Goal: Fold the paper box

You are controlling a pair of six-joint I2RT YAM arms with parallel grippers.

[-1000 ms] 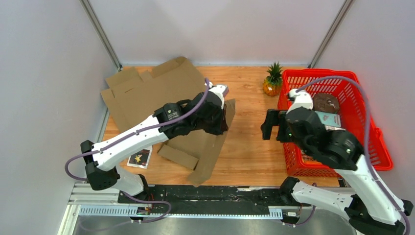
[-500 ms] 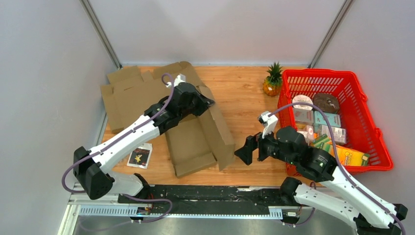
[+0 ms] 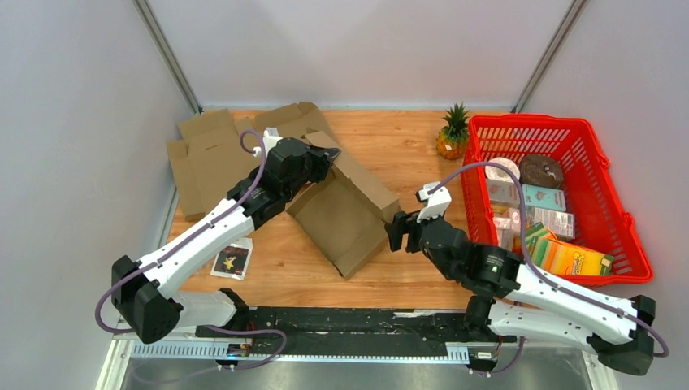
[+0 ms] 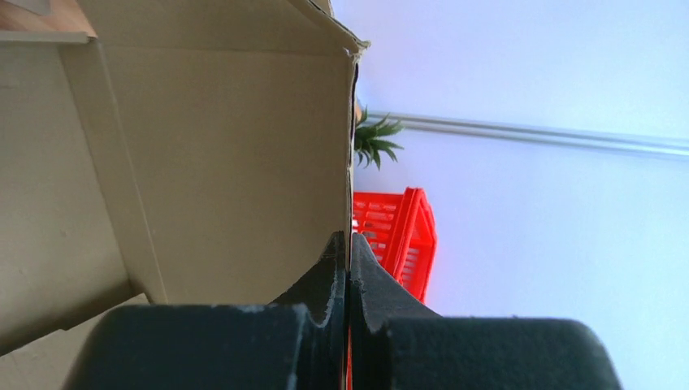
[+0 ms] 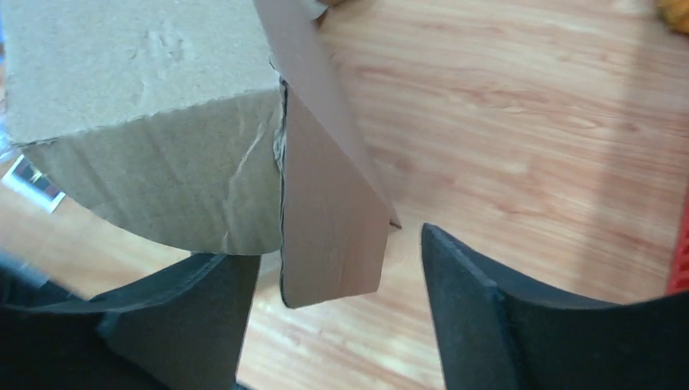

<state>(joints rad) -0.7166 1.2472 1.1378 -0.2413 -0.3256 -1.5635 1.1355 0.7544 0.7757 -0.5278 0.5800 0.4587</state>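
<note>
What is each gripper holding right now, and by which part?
The left gripper pinches the cardboard box by the thin edge of a raised panel. The right gripper holds nothing; its jaws stand open around a flap.

Clearance, as I read it: bare wooden table (image 3: 406, 150) between the half-raised cardboard box (image 3: 341, 215) and the red basket (image 3: 528, 120) gives passage, narrowed at the back by the pineapple (image 3: 452, 134); flat cardboard (image 3: 203, 162) blocks back-left, and a small packet (image 3: 231, 262) lies front-left.
</note>
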